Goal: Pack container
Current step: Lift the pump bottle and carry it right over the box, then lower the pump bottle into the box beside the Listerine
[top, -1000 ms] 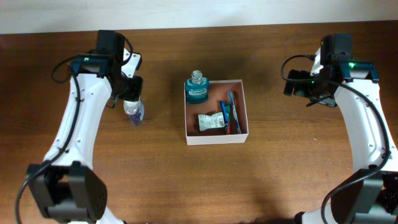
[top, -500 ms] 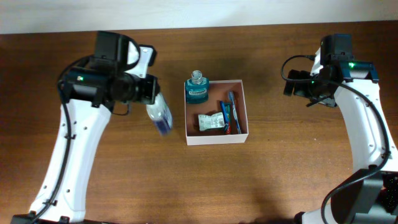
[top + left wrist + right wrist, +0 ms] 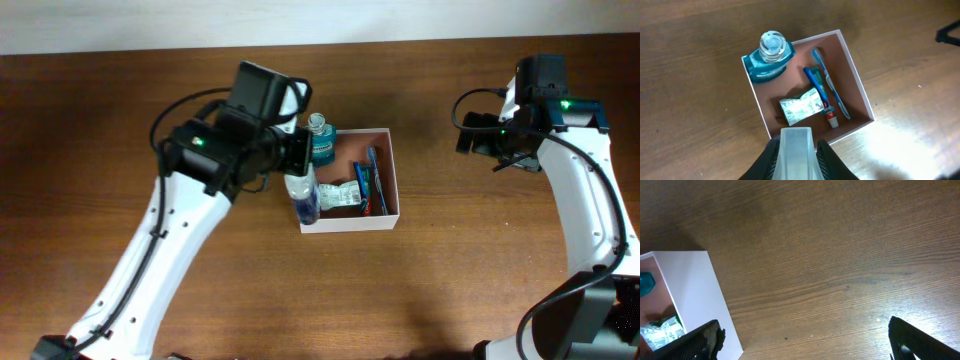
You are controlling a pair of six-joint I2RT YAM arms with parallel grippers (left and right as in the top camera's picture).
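- While my left gripper [image 3: 797, 164] is clamped tight on a clear bottle [image 3: 303, 196], that bottle hangs at the container's [image 3: 395, 185] left wall, toward its near corner.
- Container: square, white-walled, open-topped, resting on the wooden table [image 3: 450, 285].
- Inside the container: teal bottle [image 3: 771, 57] in the far-left corner; printed sachet [image 3: 801, 105] mid-floor; blue toothbrush [image 3: 827, 80] and blue tube [image 3: 818, 89] toward the right wall.
- My right gripper [image 3: 810, 345]: jaws spread wide, holding nothing, well apart to the container's right.
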